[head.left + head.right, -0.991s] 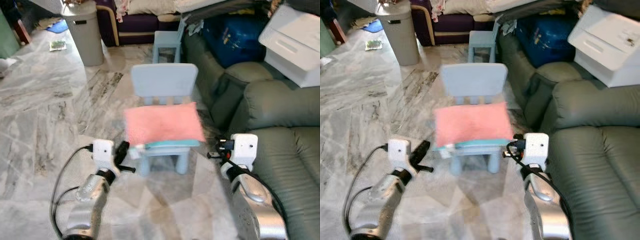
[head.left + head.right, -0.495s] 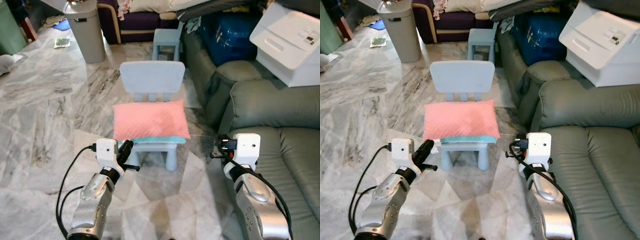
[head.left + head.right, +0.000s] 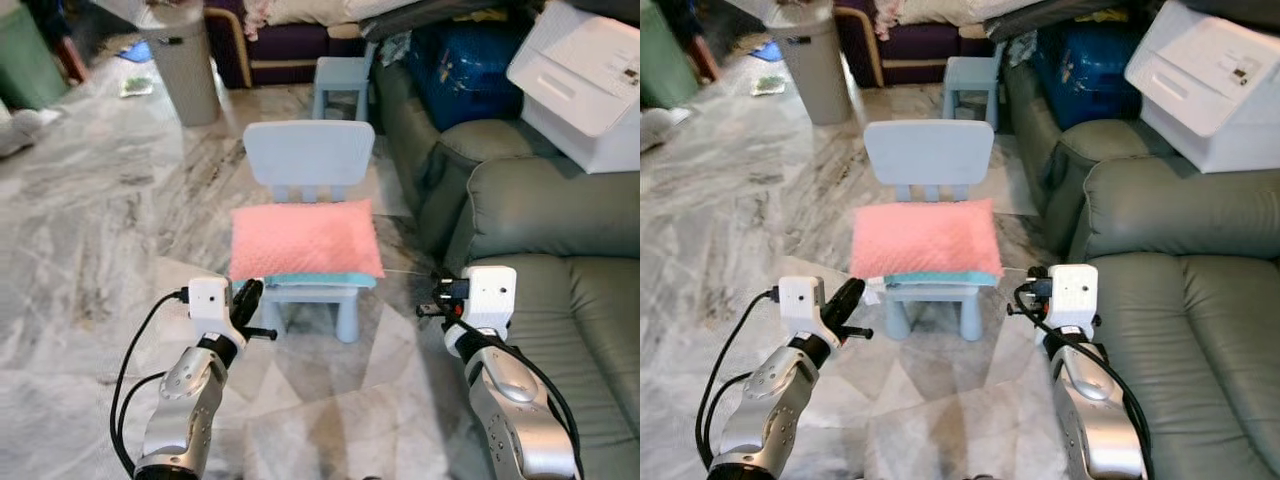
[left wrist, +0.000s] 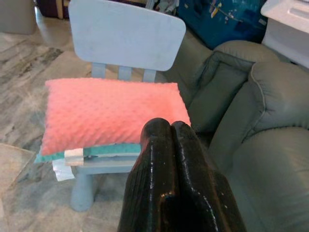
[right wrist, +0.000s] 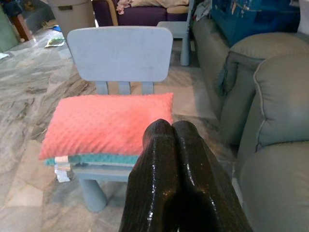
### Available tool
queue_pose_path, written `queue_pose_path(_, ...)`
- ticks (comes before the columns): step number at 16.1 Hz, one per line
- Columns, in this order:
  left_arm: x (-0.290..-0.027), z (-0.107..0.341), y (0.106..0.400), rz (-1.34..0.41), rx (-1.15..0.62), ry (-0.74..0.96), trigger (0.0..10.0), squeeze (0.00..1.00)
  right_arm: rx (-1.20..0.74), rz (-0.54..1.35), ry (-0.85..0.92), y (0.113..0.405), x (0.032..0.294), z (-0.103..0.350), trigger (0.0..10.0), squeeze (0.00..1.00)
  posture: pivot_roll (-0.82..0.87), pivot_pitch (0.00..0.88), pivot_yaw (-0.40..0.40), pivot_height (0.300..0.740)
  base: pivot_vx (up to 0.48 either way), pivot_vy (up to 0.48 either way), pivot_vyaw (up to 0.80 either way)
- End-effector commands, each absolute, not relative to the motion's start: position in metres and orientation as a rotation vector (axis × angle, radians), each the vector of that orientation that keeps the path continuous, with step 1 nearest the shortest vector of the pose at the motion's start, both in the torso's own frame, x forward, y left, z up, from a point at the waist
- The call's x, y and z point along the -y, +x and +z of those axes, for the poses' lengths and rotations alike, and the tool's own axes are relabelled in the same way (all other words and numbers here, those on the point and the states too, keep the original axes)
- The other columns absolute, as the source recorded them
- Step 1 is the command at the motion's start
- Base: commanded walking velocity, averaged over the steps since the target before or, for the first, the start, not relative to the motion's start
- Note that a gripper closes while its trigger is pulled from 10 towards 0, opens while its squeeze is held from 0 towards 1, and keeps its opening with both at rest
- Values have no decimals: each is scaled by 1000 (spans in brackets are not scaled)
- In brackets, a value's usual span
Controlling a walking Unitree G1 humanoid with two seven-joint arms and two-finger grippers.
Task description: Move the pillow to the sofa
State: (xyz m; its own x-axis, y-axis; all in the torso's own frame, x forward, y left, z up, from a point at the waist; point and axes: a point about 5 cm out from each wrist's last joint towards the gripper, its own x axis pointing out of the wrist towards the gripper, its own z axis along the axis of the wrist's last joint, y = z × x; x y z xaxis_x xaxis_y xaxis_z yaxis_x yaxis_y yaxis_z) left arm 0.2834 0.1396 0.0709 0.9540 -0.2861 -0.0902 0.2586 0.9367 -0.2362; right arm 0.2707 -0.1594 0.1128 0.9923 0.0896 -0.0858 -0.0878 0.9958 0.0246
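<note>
Head and wrist views of a living room with a marble floor [image 3: 90, 240]. A pink pillow [image 3: 305, 238] lies flat on the seat of a small pale-blue child's chair [image 3: 309, 157], covering a teal cushion [image 3: 325, 284] whose edge shows beneath it; a white tag hangs at the front corner nearest the left arm. The grey-green sofa [image 3: 560, 220] stands just beside the chair on the robot's right, apart from the pillow. The left gripper [image 4: 173, 133] is held low in front of the chair, short of the pillow, its two black fingers pressed together with nothing between them. The right gripper [image 5: 172, 130] is raised likewise between chair and sofa, fingers clenched on nothing. A white box-shaped appliance [image 3: 585, 75], possibly a printer, rests on the sofa's far end. Behind the chair stand a second pale-blue stool [image 3: 340, 78], a grey bin [image 3: 185, 55] and a blue container [image 3: 470, 60]
</note>
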Motion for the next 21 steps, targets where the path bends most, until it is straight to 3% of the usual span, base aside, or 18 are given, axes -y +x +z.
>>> queue_pose_path(1, -145, 68, 281, -266, -135, -212, 10000, 0, -66, 103, 23, 269, 157, 117, 10000, 0, -122, 118, 4, 740, 0, 0, 0)
queue_pose_path(5, -148, 71, 283, -264, -123, -262, 10000, 0, -43, 115, 7, 269, 155, 121, 10000, 0, -124, 120, 6, 740, 74, 0, 0)
queue_pose_path(21, -145, 70, 283, -284, -141, -288, 10000, 0, -31, 109, -1, 268, 156, 121, 10000, 0, -130, 116, 14, 740, 400, 0, 0)
